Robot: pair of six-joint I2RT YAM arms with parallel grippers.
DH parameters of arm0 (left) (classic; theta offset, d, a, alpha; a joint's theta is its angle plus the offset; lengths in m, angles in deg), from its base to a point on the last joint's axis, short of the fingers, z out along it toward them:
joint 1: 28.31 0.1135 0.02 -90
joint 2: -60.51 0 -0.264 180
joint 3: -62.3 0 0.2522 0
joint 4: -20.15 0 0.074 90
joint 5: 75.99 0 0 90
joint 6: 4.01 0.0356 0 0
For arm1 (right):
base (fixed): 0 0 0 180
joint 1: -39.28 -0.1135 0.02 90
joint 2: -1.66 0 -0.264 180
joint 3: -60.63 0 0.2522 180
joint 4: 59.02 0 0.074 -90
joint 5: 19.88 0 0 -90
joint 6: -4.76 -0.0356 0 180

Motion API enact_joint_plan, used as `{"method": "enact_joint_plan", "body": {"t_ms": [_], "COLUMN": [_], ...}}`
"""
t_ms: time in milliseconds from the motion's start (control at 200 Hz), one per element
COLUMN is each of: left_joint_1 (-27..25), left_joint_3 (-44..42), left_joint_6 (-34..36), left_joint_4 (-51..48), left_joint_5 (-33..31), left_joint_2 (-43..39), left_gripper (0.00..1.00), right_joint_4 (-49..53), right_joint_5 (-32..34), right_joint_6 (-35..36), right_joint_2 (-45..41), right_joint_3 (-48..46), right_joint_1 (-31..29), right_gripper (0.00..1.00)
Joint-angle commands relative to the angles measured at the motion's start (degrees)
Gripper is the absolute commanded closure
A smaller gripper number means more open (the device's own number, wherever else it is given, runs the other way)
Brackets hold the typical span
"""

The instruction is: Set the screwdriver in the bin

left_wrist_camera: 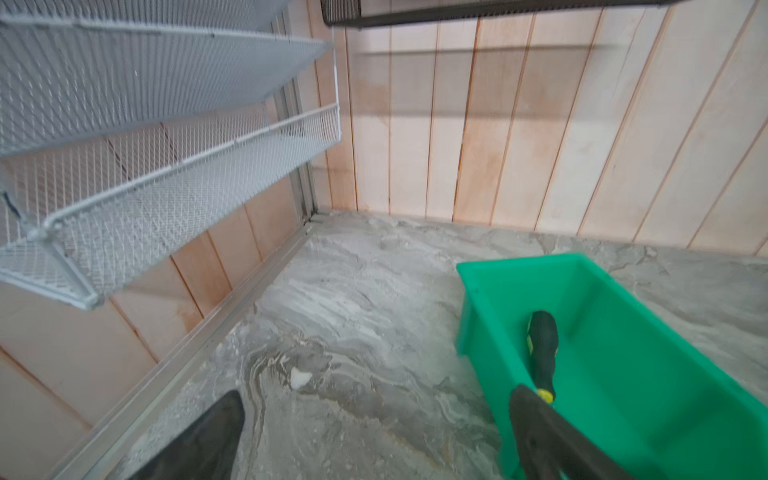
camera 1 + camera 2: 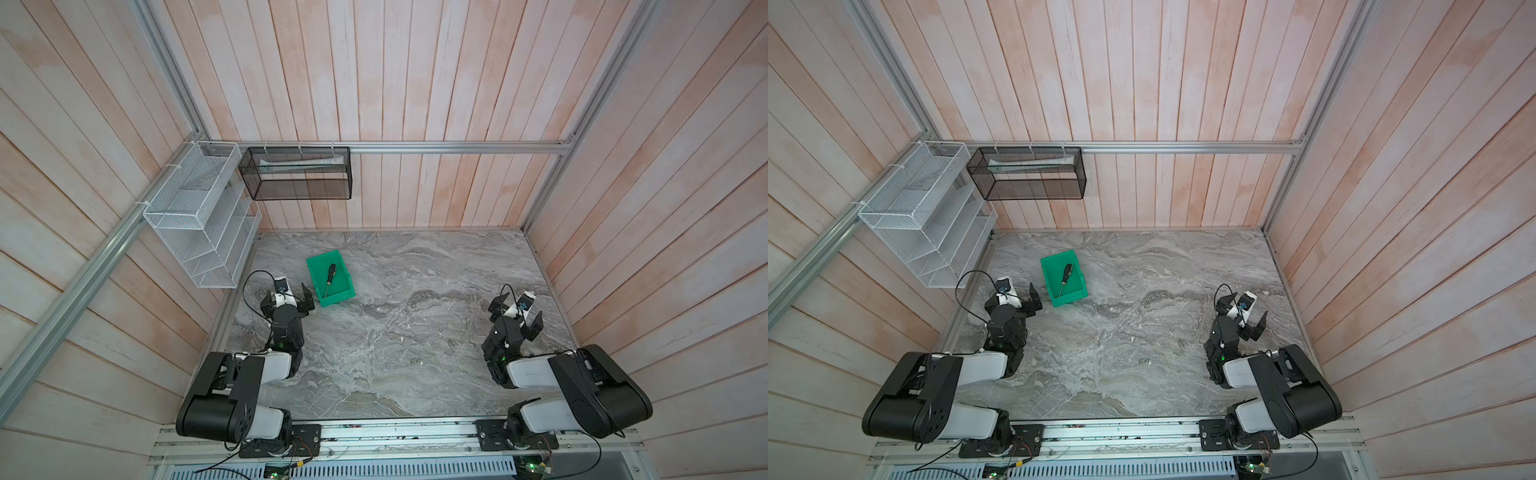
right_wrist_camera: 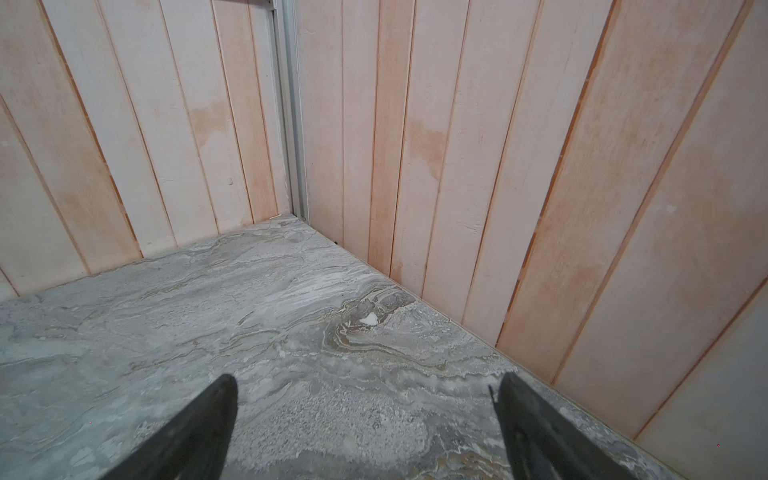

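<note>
Left gripper [image 1: 376, 394] finger [image 1: 544, 440] before screwdriver [image 1: 542, 353] shaft

The screwdriver [image 2: 330, 278] lies in the bin [image 2: 341, 281] at the table's [image 2: 415, 332] left rear. The left gripper [image 2: 291, 297] sits just left of the bin, seemingly apart from it; the right gripper [image 2: 517, 313] is well off to the right.

The screwdriver [image 2: 330, 279] lies in the green bin [image 2: 341, 282] on the table [image 2: 415, 332], left claw [image 2: 289, 296] spread wide just beside it.
</note>
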Motion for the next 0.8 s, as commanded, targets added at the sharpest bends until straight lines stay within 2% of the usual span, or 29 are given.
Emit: {"method": "enact_joint_plan", "body": {"t_ms": [0, 45, 130, 185, 295, 355, 430, 500, 580, 795], "left_joint_1": [1.36, 2.22, 2.93, 2.94, 3.05, 2.13, 2.27, 2.41, 2.55, 2.74], "left_joint_3": [-0.6, 0.59, 0.91, 0.36, -2.66, -4.45, -3.4, -3.38, -2.6, -2.28], "left_joint_6": [0.74, 0.02, -0.38, -0.61, 0.18, 3.06, 1.51, 2.07, 1.65, 1.52], "left_joint_4": [5.27, 1.47, 2.4, 2.19, 7.4, 19.25, 10.16, 14.51, 9.76, 10.09], "left_joint_5": [3.79, 5.59, 6.21, 6.31, 9.25, 9.35, 10.22, 10.19, 10.58, 10.8], "left_joint_2": [1.92, 1.25, 2.42, 1.78, 2.75, 8.0, 4.07, 6.59, 4.61, 5.17], "left_gripper": [0.0, 0.0, 0.0, 0.0, 0.0, 0.0, 0.0, 0.0, 0.0, 0.0], "right_joint_4": [-5.0, -6.93, -13.71, -20.09, -19.55, -19.7, -19.37, -18.09, -15.82, -13.89], "right_joint_5": [0.12, 0.02, 1.41, 2.27, 1.19, 0.73, -0.1, -1.67, -3.92, -8.34], "right_joint_6": [3.39, 4.22, 6.35, 10.16, 10.48, 10.59, 10.76, 11.18, 11.55, 10.17], "right_joint_2": [2.1, 3.66, 8.3, 10.63, 10.51, 10.51, 10.52, 10.53, 10.47, 8.93], "right_joint_3": [1.15, 1.37, 1.51, 1.01, 0.84, 0.71, 0.67, 1.33, 2.05, 1.29], "right_joint_1": [-0.36, -0.31, -0.31, -1.11, -1.65, -1.65, -1.63, -1.63, -1.67, -0.52], "right_gripper": [0.02, 0.02, 0.02, 0.01, 0.01, 0.02, 0.02, 0.01, 0.01, 0.01]}}
